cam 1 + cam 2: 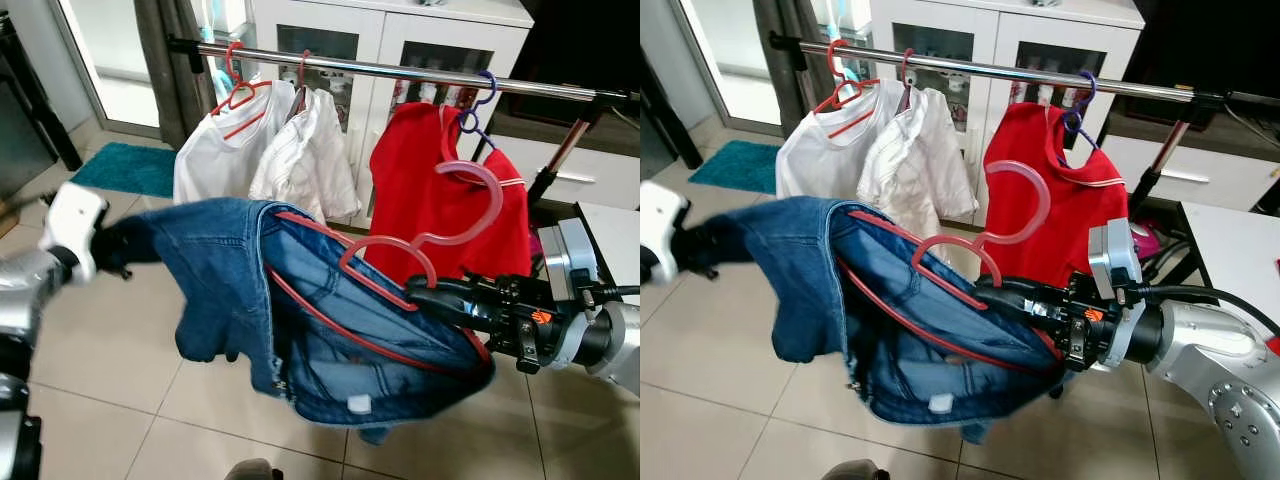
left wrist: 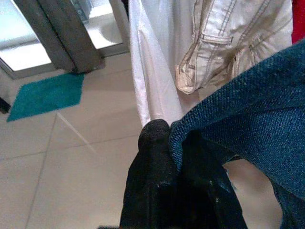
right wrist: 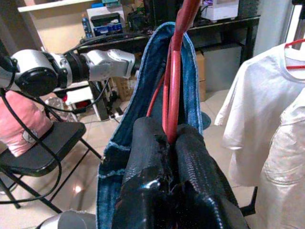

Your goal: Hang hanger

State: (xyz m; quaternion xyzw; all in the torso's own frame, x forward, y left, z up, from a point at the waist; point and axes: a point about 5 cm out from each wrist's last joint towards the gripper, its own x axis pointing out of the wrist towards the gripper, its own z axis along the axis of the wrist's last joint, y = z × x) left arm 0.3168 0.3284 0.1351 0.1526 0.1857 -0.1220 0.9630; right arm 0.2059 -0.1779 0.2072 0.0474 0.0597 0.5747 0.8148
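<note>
While the denim jacket is stretched out in the air in front of the clothes rail, its left end is gripped by the left pincer, whose black fingers are closed on a fold of blue cloth, as is seen in the left wrist view. Behind it, two white garments on red hangers are hung at the left of the rail, and a red shirt on a purple hanger is hung further right, with a bare stretch of rail between them. The red hanger carrying the jacket is lying tilted inside the open collar, its hook raised in front of the red shirt but below the rail and apart from it. At the right, the hanger's upper part, just below the hook, is clamped by the right pincer, fingers closed tight on it alone. To do the step well, the hook would best be lifted above the rail over the bare stretch, turned so its opening faces down, then lowered until the bar is caught. The left end should be released only once the hook is seated, lest the jacket's weight drag the hanger askew.
</note>
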